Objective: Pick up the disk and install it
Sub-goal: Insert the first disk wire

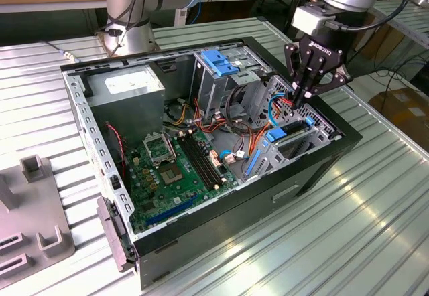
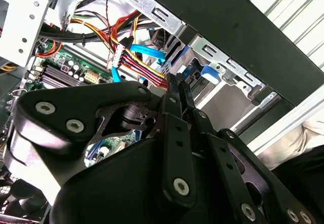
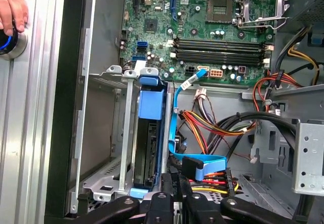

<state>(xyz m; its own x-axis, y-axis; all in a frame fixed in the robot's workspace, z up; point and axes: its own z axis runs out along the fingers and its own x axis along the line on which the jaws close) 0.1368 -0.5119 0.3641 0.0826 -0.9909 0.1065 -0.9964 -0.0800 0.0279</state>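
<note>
The disk sits on edge in the drive cage at the front corner of the open computer case, on the exterior view's right. Blue rails run along both its sides. In the first wrist view the disk is a dark slab between metal cage walls, with a blue tab at its end. My gripper hangs just above the cage's far end, by the blue and red cables. Its fingers are nearly closed, most likely with something thin between them. In the first wrist view the gripper is beside the disk's end.
A blue data cable and red-yellow power wires lie next to the cage. The motherboard, the grey power supply and a tall cage with a blue latch fill the case. A hand rests on a button.
</note>
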